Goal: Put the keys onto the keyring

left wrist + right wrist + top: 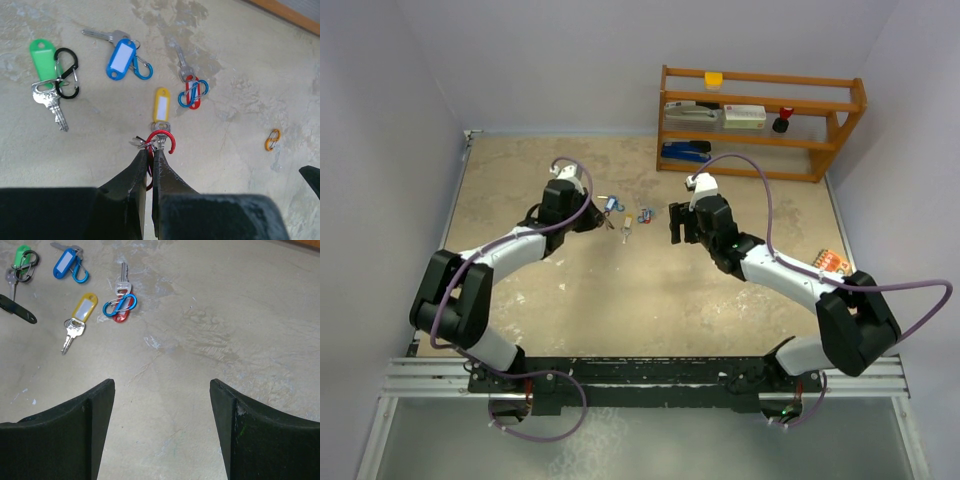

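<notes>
My left gripper (151, 150) is shut on the keyring (161, 138), a red open hook with a small metal ring, held just near of the yellow-tagged key (161, 105). Whether the hook touches that key I cannot tell. Further out lie a green-tagged key with a black clip (42, 65), a blue-tagged key with a blue clip (121, 59), and a red-tagged silver key with a blue clip (192, 91). My right gripper (162, 390) stands open over bare table, to the right of the keys (640, 215), with nothing between its fingers.
A small orange clip (272, 140) lies alone to the right of the keys. A wooden shelf (760, 110) with office items stands at the back right. An orange object (832, 263) lies near the right wall. Walls close the table on three sides.
</notes>
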You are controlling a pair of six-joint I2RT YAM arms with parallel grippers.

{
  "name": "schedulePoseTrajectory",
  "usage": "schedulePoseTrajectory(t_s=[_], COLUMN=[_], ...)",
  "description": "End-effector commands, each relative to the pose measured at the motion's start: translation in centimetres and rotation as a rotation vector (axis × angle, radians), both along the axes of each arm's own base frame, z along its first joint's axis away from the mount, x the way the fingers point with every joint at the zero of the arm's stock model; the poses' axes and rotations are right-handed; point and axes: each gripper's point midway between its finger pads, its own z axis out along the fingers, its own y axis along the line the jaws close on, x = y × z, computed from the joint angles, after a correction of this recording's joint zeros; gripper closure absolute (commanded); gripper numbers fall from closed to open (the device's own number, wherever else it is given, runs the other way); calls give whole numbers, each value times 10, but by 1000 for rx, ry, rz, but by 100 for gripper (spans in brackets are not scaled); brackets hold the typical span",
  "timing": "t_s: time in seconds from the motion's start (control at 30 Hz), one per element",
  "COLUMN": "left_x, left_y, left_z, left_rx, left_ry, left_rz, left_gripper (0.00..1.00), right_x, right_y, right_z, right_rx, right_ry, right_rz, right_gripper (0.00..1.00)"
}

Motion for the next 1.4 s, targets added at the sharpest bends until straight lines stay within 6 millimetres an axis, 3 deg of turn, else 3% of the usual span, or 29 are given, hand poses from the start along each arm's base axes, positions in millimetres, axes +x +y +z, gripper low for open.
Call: schedulePoseTrajectory(t_s=[0.0, 0.23, 0.9, 1.13, 1.37], left_x=[14, 17, 20, 20, 19], left_y=[2, 10, 20, 22, 24], left_z=[28, 16, -12, -8, 18], left_rx=[-164, -234, -223, -220, -227], left_ry=[-97, -77, -10, -19, -81], left_rz=[36, 62, 92, 99, 97], left_gripper=[100, 100, 73, 60, 54], right_x=[-1, -1, -1, -1, 4], right_y=[-6, -5, -3, -2, -16], right_z=[13, 11, 8, 7, 2], right_rx=[17, 19, 21, 19, -16], right_ry=[-32, -26, -15, -11, 25], right_rz=[-25, -19, -15, -12, -105], right_gripper=[20, 20, 20, 20, 19])
